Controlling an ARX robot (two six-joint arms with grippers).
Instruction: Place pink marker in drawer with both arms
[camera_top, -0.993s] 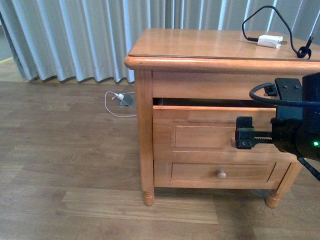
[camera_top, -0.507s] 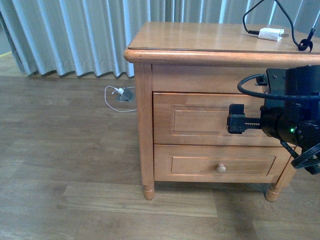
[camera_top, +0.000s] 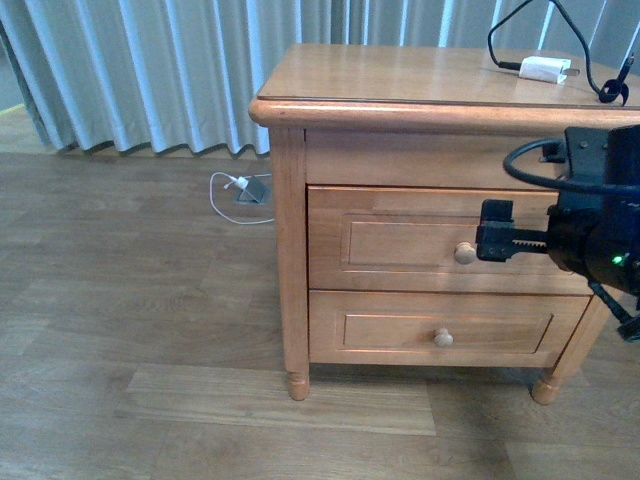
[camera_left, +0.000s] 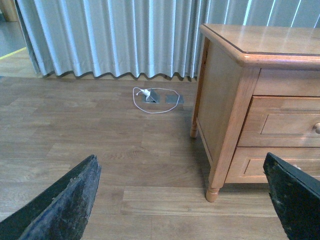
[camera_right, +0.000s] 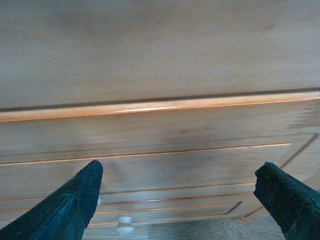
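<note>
Wooden drawer (camera_top: 400, 240) shut, right fingers (camera_top: 492, 243) beside knob (camera_top: 465, 253)

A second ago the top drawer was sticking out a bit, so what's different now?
The upper drawer is now pushed shut, flush with the cabinet front. The right gripper has backed off its round knob, which shows bare beside it; its jaws are spread wide in the right wrist view. The lower drawer and the white charger plug on top stayed put.

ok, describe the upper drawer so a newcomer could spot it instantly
Find the honey-coloured wooden cabinet in front of the grey curtain. Its front carries two stacked drawers; the upper drawer sits just under the top, shut. It is taller than the lower drawer, and the right gripper hovers beside its knob.
</note>
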